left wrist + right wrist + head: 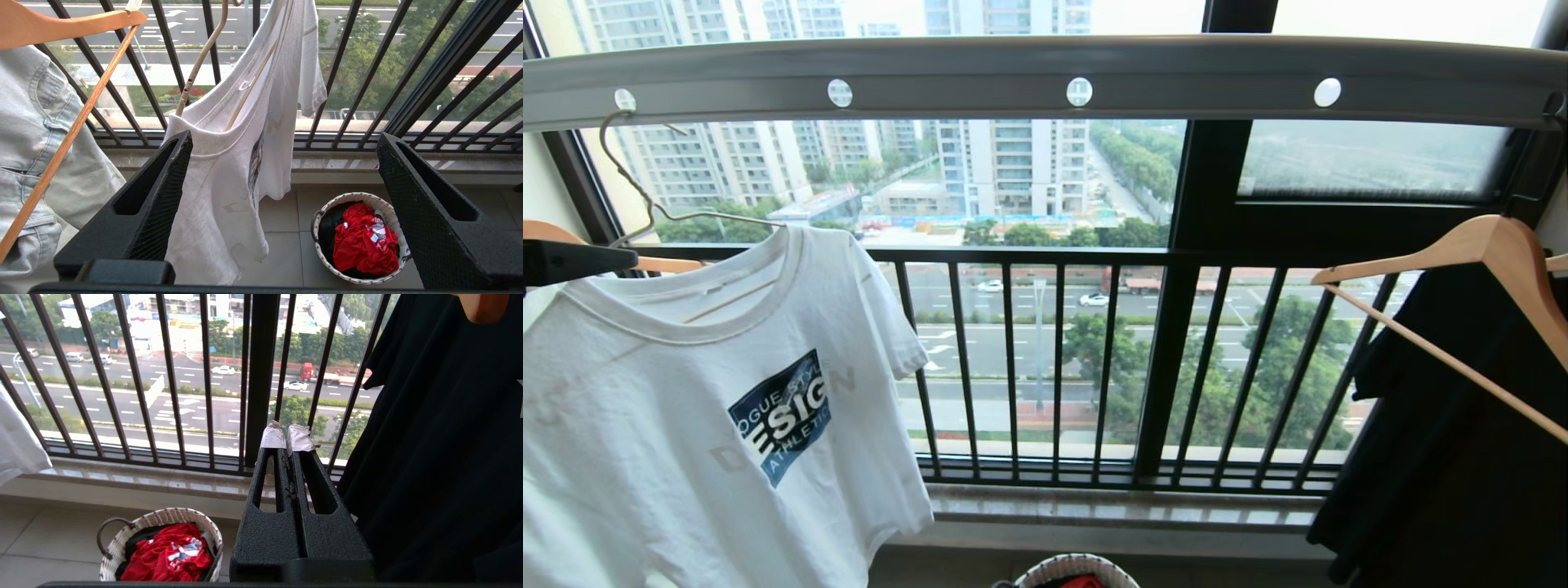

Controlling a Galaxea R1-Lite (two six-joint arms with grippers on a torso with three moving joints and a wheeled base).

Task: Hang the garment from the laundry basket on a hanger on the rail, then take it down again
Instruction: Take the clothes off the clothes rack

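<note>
The white garment with the blue "DESIGN" print hangs on the thin cream hanger, whose hook sits in the leftmost hole of the rail. My left gripper is open wide and holds nothing. One of its fingers is close beside the garment's collar, below the hanger's stem. In the head view only one black finger shows, at the left edge. The laundry basket stands on the floor below. My right gripper is shut and idle at the right.
A red cloth lies in the basket. A wooden hanger carries a pale denim garment to the left of the T-shirt. Another wooden hanger holds a black garment at the right. The black window railing stands behind.
</note>
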